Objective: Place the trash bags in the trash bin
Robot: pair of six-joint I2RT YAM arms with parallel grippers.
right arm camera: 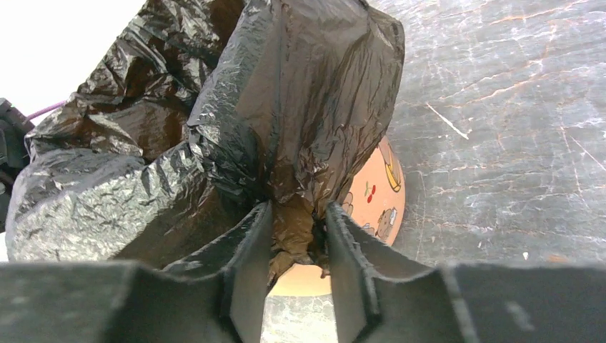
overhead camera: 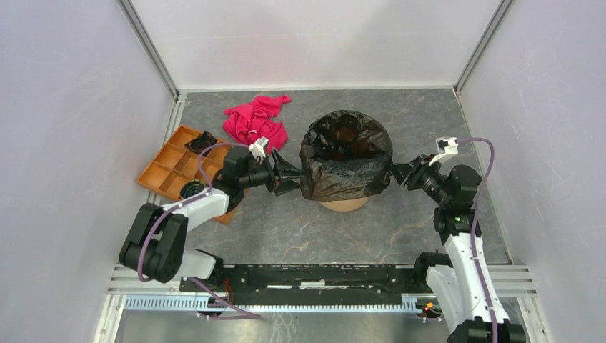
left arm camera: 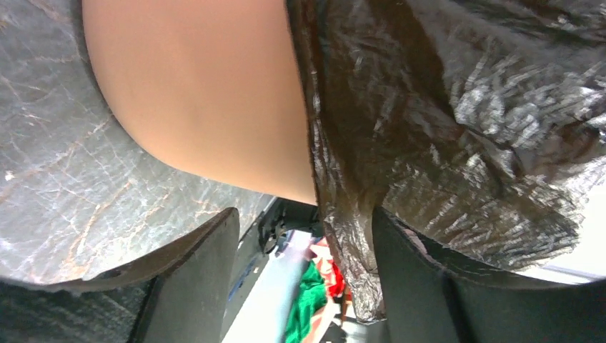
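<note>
Beneath the trash bag, the trash bin barely shows; right hand closes on film, left hand gapes.

Pale, plain walls close in three sides of a dark grey marbled table, with aluminium posts at the back corners, a ribbed metal rail along the near edge, under soft, even light.

The trash bag is thin, glossy black plastic film, heavily creased; the trash bin is smooth terracotta-orange plastic with a soft sheen. The table has a dark grey, marble-veined surface, the cloth is crumpled pink-red fabric, and the fingers are matt black plastic.
</note>
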